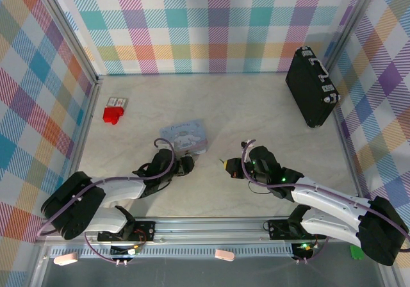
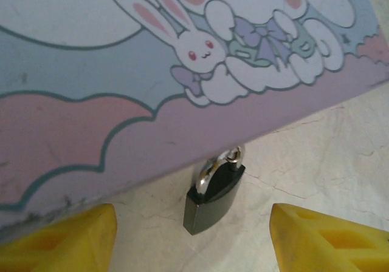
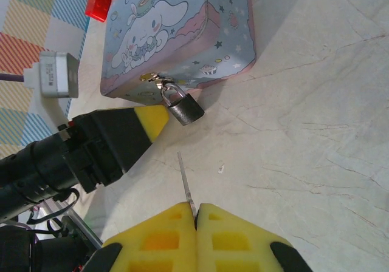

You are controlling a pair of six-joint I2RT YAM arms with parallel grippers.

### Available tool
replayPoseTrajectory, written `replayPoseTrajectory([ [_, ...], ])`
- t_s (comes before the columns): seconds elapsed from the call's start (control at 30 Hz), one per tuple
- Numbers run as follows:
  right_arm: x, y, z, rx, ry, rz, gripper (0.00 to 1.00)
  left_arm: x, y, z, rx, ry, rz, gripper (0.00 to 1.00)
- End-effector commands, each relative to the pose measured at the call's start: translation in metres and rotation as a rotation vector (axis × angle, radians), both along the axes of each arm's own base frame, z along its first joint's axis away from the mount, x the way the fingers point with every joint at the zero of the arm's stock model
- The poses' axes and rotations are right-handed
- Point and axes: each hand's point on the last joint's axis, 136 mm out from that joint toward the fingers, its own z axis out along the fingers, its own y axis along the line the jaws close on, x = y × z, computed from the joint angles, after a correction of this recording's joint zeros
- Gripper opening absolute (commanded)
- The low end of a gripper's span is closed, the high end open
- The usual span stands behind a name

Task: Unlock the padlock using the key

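padlock (image 2: 213,199) on pale table (image 1: 256,107), plaid walls (image 1: 211,24); left pincer (image 2: 193,241) wide, right pincer (image 3: 196,217) pinching key (image 3: 185,178).

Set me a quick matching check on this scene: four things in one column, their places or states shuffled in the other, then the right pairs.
Things
1. padlock
2. key
3. red block
4. black case

Places or states
A. by the right wall, at the far end
B. pinched in the shut right gripper
C. hooked to the cartoon tin, untouched, flanked by the open left gripper
D. by the left wall, at the far end

Pairs: 1-C, 2-B, 3-D, 4-A
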Motion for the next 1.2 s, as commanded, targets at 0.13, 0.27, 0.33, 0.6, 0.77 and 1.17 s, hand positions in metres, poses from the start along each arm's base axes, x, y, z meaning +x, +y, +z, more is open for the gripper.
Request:
replayPoseTrajectory([
  [0.13, 0.001, 0.005, 0.009, 0.04, -0.017, 0.011, 0.0, 0.017, -0.013, 0.005, -0.039, -0.037, 0.029, 0.59],
  [0.27, 0.0, 0.005, 0.008, 0.047, -0.015, 0.01, 0.0, 0.02, -0.017, 0.005, -0.048, -0.039, 0.026, 0.53],
  [0.33, 0.0, 0.005, 0.007, 0.046, -0.014, 0.01, 0.0, 0.022, -0.019, 0.003, -0.048, -0.034, 0.019, 0.51],
  [0.6, -0.001, 0.003, 0.006, 0.046, -0.014, 0.006, 0.0, 0.023, -0.025, 0.002, -0.058, -0.038, 0.002, 0.46],
  [0.77, -0.001, 0.003, 0.006, 0.047, -0.013, 0.007, 0.0, 0.023, -0.024, 0.003, -0.065, -0.045, 0.004, 0.42],
  [1.17, 0.0, 0.006, 0.004, 0.05, 0.004, 0.009, 0.0, 0.019, -0.024, 0.001, -0.053, -0.037, -0.011, 0.32],
])
